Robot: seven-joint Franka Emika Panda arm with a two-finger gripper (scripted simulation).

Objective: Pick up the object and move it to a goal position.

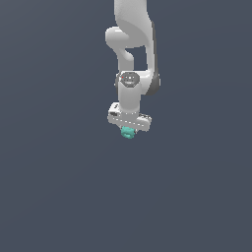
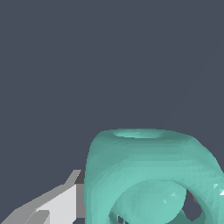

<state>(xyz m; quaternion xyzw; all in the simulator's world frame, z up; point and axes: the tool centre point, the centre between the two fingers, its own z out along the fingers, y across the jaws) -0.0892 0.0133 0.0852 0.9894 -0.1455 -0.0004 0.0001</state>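
The white Panda arm is seen from the exterior view with its hand (image 1: 129, 129) pointed straight down over a featureless dark grey surface. Tucked directly beneath the hand's white body is the small teal-green object (image 1: 128, 132), of which only the lower part is shown below the housing. In the wrist view the object (image 2: 151, 175) is pressed up close to the camera and fills the lower part of the picture: a chunky block with a rounded ring-like opening on its near face and a shallow ring on the face above. One pale grey finger (image 2: 61, 203) is seen lying just against the object's side; the opposite finger is not shown. The hand is judged to be clenched on the object, since the block sits squarely in line with the hand's own axis and no gap is visible on the side in view.

Whether the object has been lifted clear of the surface cannot be told, as no shadow or edge is given. No goal marker is shown in either view, so the direction of the coming carry cannot be read. No clear long axis is presented by the block.
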